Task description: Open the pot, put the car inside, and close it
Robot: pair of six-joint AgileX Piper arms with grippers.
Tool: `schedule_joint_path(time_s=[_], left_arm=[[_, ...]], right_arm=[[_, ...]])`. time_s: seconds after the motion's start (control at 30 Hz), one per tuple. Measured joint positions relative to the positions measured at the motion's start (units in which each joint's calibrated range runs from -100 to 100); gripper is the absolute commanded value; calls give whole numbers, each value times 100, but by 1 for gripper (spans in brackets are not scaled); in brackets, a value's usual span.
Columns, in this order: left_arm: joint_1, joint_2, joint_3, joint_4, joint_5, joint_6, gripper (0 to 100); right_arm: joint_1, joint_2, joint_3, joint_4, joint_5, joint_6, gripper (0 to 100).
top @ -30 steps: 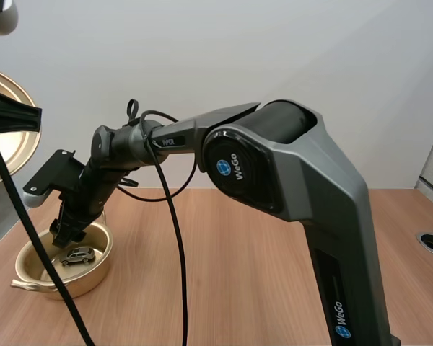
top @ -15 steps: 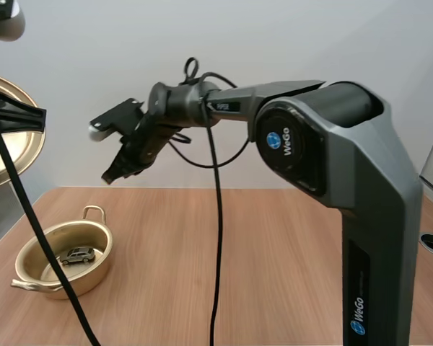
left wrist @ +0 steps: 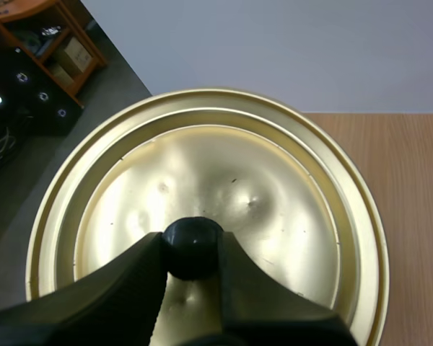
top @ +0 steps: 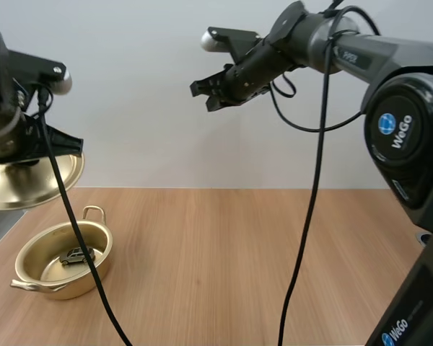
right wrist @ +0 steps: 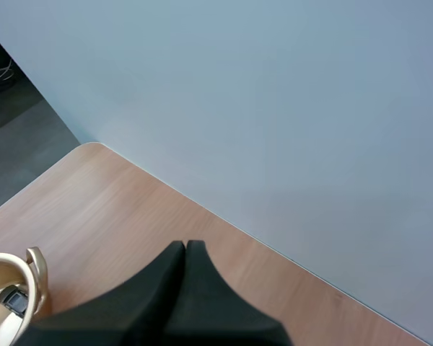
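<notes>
One car partly hidden in pot; left tool pinches lid by knob; right tool clenched, empty.

Light wooden table, plain pale wall behind its far edge

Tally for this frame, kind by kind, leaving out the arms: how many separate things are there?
Pot: 1, open
Lid: 1, held by its knob in the left gripper
Toy car: 1, lying inside the pot
Total: 3
</notes>
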Motion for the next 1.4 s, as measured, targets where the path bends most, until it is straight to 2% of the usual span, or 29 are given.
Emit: schedule_joint_path(time_s=[0.13,0.27,0.4,0.9,1.4], left_arm=[[0,352,771,-8,-867,-158,0],[0,531,1401,-86,-1474,-160,0],[0,567,1747,-260,-1558,-160,0],[0,1088,2201,-186,-2672,-169,0],[0,1612,2201,-173,-2919,-222,0]], right_arm=[[-234,-479,168,15,92,0,0],[-244,-938,429,27,118,0,0],[-244,-1240,550,5,205,0,0],[-244,-1896,1102,-54,509,22,0],[-244,-2523,1148,-303,910,67,0]])
